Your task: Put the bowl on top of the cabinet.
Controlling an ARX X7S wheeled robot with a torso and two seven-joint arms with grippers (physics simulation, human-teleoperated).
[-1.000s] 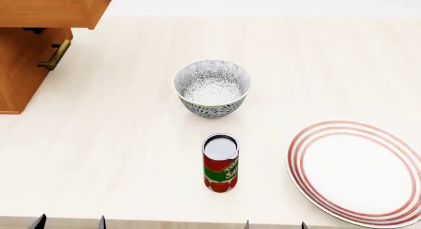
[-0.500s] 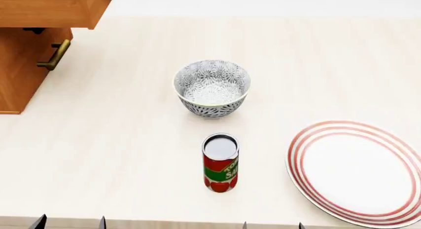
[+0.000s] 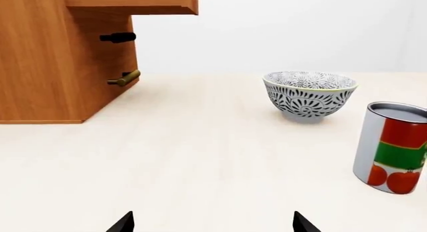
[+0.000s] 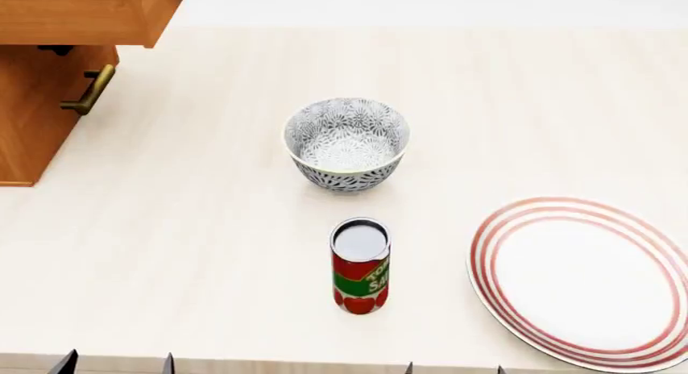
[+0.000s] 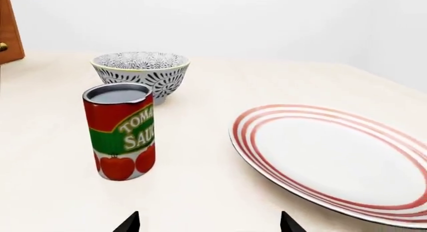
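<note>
Standing upright on the table [image 4: 193,229], the bowl [image 4: 346,143] has its mouth facing straight up, and being round it shows no long axis. It sits near the middle of the pale surface, well apart from the cabinet [image 4: 54,60], which fills the far left corner with a brass handle [image 4: 90,90] on its front. A tomato can [image 4: 360,264] stands upright nearer the robot than the bowl, clear of it. The red-ringed plate [image 4: 586,281] lies flat to the right, apart from both. The left gripper [image 3: 210,223] and the right gripper [image 5: 208,223] show only dark fingertips at the near table edge; each pair is spread wide with nothing between, and neither is near the bowl. The cabinet's top is out of view.
</note>
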